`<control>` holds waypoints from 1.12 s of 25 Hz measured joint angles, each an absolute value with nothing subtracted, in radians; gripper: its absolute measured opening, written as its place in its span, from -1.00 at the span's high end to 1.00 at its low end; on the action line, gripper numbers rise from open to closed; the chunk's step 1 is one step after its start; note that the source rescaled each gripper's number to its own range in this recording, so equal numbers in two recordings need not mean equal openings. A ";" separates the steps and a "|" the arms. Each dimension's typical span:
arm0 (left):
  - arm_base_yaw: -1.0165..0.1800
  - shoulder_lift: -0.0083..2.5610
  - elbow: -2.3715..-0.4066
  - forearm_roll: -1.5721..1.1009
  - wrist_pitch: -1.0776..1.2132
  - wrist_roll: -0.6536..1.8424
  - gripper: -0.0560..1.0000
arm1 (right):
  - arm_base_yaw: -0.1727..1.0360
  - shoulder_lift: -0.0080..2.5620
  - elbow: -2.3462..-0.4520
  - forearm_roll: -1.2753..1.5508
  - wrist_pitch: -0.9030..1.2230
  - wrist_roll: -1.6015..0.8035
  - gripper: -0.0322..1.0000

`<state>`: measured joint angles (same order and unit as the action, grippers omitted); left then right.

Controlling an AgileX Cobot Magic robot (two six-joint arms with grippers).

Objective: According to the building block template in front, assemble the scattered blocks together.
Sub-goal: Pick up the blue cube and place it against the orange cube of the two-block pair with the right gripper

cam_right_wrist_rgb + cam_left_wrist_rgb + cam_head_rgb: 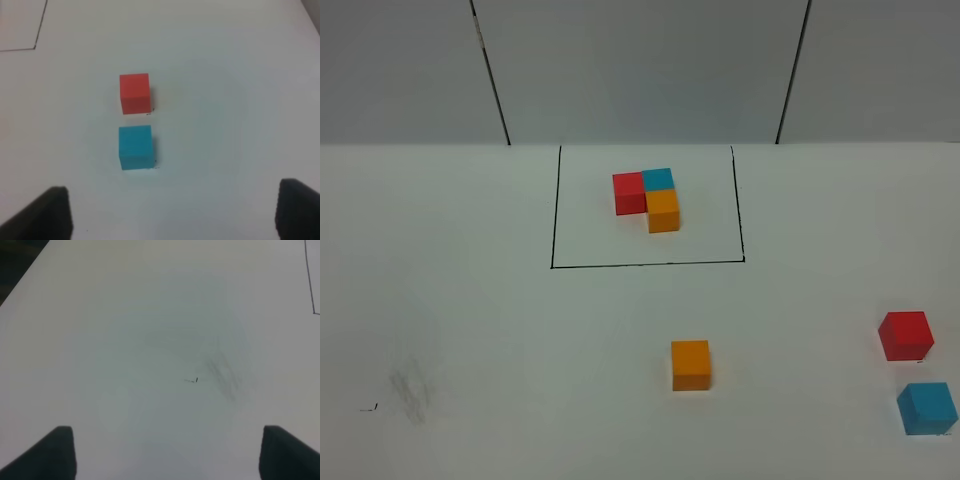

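The building block template (652,198), a joined red, blue and orange cluster, sits inside a thin black rectangle outline (553,210) at the back middle of the white table. A loose orange block (691,365) lies in front of the outline. A loose red block (906,335) (135,93) and a loose blue block (927,408) (135,146) lie at the near right. Neither arm shows in the high view. My right gripper (175,212) is open above the table, short of the blue block. My left gripper (167,452) is open over bare table.
Grey smudges (410,390) (222,372) and a small black mark (192,380) lie on the table's near left. A corner of the black outline (36,47) shows in the right wrist view. A grey wall with two dark seams stands behind the table.
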<state>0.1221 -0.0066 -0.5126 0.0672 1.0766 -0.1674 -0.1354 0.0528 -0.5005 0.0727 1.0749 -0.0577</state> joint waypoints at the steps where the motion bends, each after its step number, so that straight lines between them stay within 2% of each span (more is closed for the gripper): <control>1: 0.122 -0.007 -0.513 0.067 1.077 -0.167 -0.70 | -0.135 0.053 -0.501 0.073 1.075 -0.058 -0.75; 28: 0.122 -0.007 -0.513 0.067 1.077 -0.167 -0.70 | -0.135 0.053 -0.501 0.073 1.075 -0.058 -0.75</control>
